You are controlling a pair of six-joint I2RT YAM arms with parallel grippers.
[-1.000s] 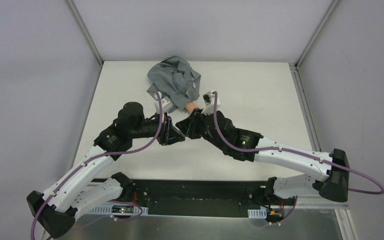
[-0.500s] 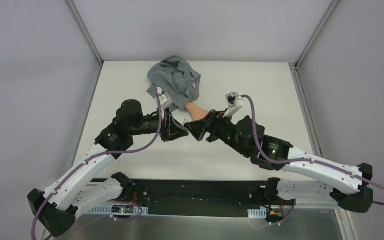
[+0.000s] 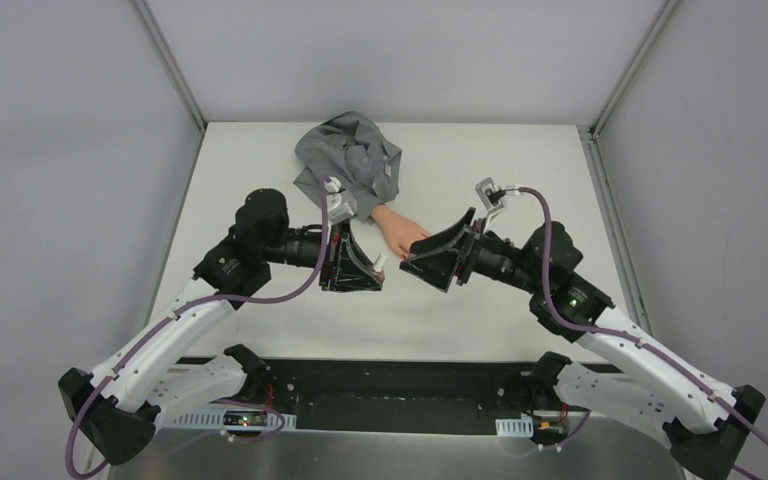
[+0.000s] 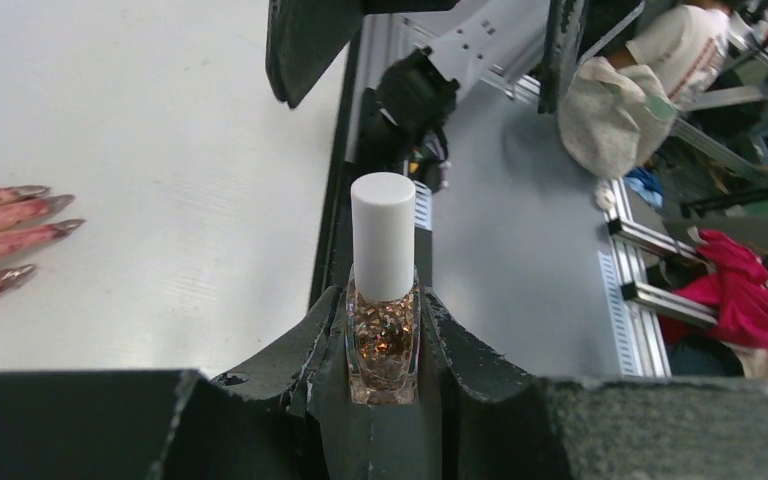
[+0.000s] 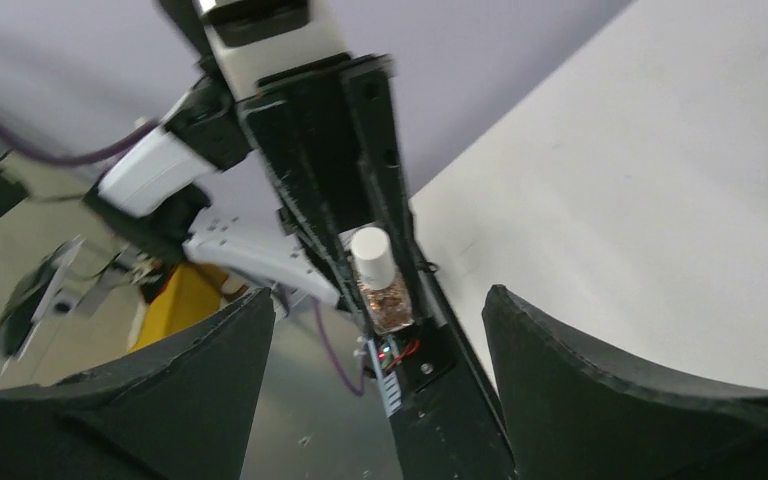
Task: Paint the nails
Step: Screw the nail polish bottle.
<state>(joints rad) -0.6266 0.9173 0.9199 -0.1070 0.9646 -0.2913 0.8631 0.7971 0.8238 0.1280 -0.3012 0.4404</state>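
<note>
Nails (image 4: 18,214) lie just beyond the polish bottle (image 4: 384,345), which the left end effector (image 3: 372,272) pinches, cap (image 4: 383,235) pointing at the spread, nearer right end effector (image 3: 422,266).

No text or labels readable anywhere

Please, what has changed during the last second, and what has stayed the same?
The right gripper opened its jaws and drew back to the right, away from the polish bottle, uncovering the fake hand. The left gripper stays shut on the bottle, white cap on; the grey sleeve has not moved.
</note>
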